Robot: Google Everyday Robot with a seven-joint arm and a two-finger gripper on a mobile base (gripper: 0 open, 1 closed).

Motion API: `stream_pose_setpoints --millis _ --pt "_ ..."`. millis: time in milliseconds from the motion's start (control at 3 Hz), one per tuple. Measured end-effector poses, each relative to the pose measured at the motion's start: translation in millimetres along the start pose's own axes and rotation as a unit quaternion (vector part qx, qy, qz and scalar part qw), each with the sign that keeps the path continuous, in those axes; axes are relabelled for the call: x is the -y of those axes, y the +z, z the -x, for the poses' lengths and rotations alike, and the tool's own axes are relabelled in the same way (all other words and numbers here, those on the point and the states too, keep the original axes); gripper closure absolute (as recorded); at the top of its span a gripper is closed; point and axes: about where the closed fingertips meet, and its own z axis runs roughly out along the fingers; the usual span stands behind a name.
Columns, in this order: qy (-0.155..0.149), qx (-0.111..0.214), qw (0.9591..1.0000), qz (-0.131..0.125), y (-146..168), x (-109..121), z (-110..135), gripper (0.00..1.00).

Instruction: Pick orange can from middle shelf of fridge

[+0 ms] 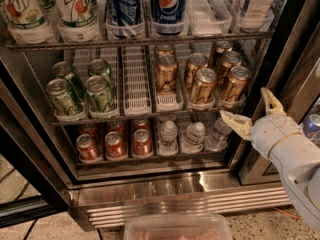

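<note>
The fridge stands open in front of me. Its middle shelf holds white lane trays. Several copper-orange cans stand in the right lanes; the front ones are an orange can, another and another. Green cans stand in the left lanes. My gripper is open at the right, just below and to the right of the rightmost orange can, outside the shelf. One finger points left, the other points up. It holds nothing.
The top rack holds tall 7UP and Pepsi cans. The bottom rack holds red cans and clear bottles. The dark door frame is close behind my gripper. A clear plastic bin sits at the bottom edge.
</note>
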Motion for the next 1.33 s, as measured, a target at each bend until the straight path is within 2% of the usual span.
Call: stream_pose_setpoints --millis 667,1333 --pt "0.002 -0.001 0.9995 -0.031 9 5 -10 0.41" --pt "0.008 0.003 0.9987 -0.051 16 5 -13 0.44"
